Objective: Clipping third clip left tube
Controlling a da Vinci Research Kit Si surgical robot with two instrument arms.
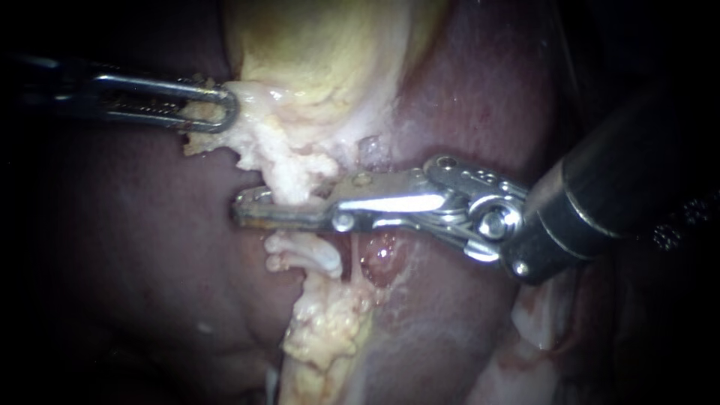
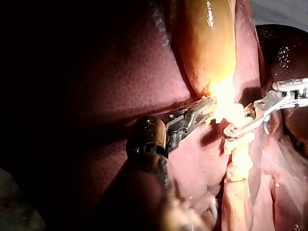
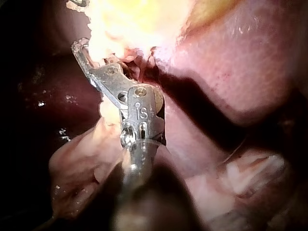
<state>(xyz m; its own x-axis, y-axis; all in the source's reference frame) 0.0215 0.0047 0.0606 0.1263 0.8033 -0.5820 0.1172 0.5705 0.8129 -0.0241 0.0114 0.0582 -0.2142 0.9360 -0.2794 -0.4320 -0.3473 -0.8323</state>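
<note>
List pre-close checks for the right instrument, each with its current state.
1. Left instrument grips the fatty tissue below the gallbladder: ok.
2. Right instrument stands open: ok, a gap shows in the left wrist view.
3. Pale strand lies inside that gap, with the tips showing past its far side: ok.
4. Clip loaded in the right instrument: cannot tell.
5. Other clips on the strand located: cannot tell, only one shows clearly, just below the right instrument's jaws.
6. Tips clear of the liver behind them: cannot tell, contact is hidden.
</note>
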